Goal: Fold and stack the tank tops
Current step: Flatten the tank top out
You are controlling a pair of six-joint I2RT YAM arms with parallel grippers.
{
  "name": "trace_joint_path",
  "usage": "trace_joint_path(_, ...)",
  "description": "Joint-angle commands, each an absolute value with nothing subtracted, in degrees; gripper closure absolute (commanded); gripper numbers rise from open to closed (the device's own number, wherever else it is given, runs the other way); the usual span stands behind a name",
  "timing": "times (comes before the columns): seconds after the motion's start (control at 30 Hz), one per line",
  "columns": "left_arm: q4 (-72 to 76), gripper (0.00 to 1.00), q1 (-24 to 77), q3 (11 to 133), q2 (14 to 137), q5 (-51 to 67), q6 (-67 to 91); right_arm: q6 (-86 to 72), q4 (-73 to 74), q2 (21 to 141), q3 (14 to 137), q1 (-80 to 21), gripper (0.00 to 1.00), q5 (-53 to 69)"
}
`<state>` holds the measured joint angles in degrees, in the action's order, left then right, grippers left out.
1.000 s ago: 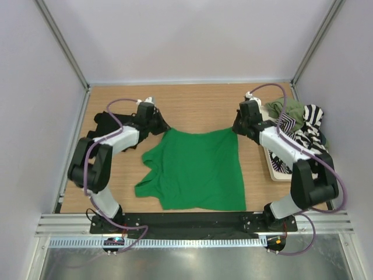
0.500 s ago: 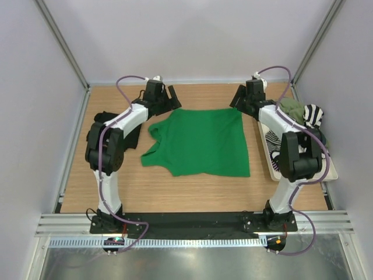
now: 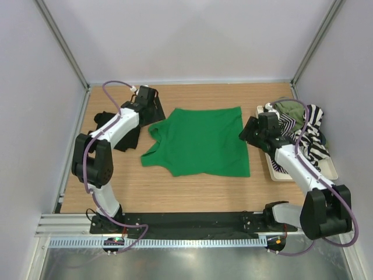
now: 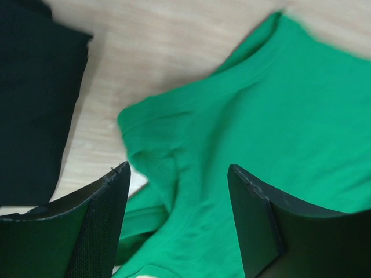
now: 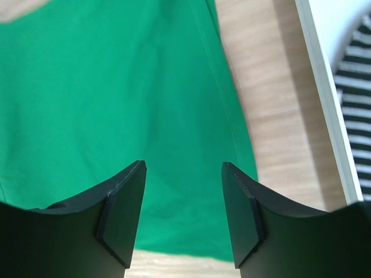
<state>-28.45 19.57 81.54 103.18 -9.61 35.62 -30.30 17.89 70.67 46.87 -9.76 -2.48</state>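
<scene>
A bright green tank top (image 3: 201,143) lies spread flat on the wooden table, straps toward the left. My left gripper (image 3: 155,112) hovers open over its strap end (image 4: 174,162), nothing between the fingers (image 4: 98,226). My right gripper (image 3: 247,130) is open above the green top's right edge (image 5: 226,116), holding nothing. A black tank top (image 3: 119,133) lies folded at the left, also visible as black cloth (image 4: 35,98) in the left wrist view. An olive top (image 3: 291,111) and a black-and-white striped top (image 3: 313,131) are heaped at the right.
A white tray (image 3: 275,170) at the right holds the olive and striped heap; its rim (image 5: 324,98) and striped cloth (image 5: 356,69) show in the right wrist view. Grey walls enclose the table at the back and sides. The arm bases stand on the near rail.
Both grippers went from shut on the green top's far corners to open, letting it go. The top now lies flat farther back, and both arms have pulled back from the far edge.
</scene>
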Motion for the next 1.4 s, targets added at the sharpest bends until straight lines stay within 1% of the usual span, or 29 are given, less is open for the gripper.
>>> trace_joint_path(0.0,-31.82,0.32,19.34,79.63,103.71,-10.37,36.38,-30.67,18.98,65.85,42.91,-10.11,0.39,-1.15)
trace_joint_path(0.07,-31.29,0.33,19.16,79.19,104.85,-9.67,36.82,-30.76,19.51,64.87,41.67,-10.02,0.4,1.39)
trace_joint_path(0.17,-31.03,0.37,18.46,79.28,106.87,-7.39,37.62,-31.46,20.39,64.42,38.86,-10.2,0.41,3.24)
trace_joint_path(0.2,-30.68,0.4,18.2,79.28,107.4,-6.86,37.97,-31.81,20.83,64.34,38.33,-10.28,0.41,2.99)
trace_joint_path(0.43,-29.97,0.47,16.35,79.63,111.0,-9.14,38.23,-35.06,23.29,64.51,35.51,-10.28,0.44,0.26)
trace_joint_path(0.5,-29.53,0.52,15.74,80.15,112.93,-8.79,38.23,-35.77,23.38,63.64,35.07,-10.28,0.44,0.26)
trace_joint_path(0.63,-29.88,0.75,15.03,83.13,115.66,-9.84,37.53,-36.56,23.03,62.05,33.49,-10.37,0.46,-2.99)
trace_joint_path(0.67,-30.14,0.85,14.94,83.67,116.1,-10.19,37.36,-36.56,23.11,62.31,33.31,-10.28,0.47,-2.99)
trace_joint_path(0.7,-30.15,0.91,14.59,84.45,116.45,-10.63,37.18,-36.56,23.2,62.49,33.14,-10.37,0.48,-2.64)
trace_joint_path(0.73,-30.23,0.97,14.5,84.98,116.63,-11.5,36.92,-36.56,23.38,62.75,32.87,-10.37,0.48,-2.55)
trace_joint_path(0.77,-30.84,1.0,14.41,85.51,116.72,-12.04,36.48,-36.91,23.81,63.01,32.78,-10.37,0.5,-2.72)
trace_joint_path(1.03,-30.76,1.0,14.41,90.79,118.21,-15.64,35.25,-38.67,26.8,60.21,31.55,-10.37,0.51,-3.61)
trace_joint_path(1.3,-33.13,1.0,13.36,95.71,120.23,-20.74,34.89,-39.99,28.65,61.08,30.59,-10.28,0.54,-4.31)
trace_joint_path(1.37,-33.22,0.94,12.75,95.98,120.24,-20.92,35.07,-40.25,28.21,61.17,30.15,-10.37,0.54,-3.78)
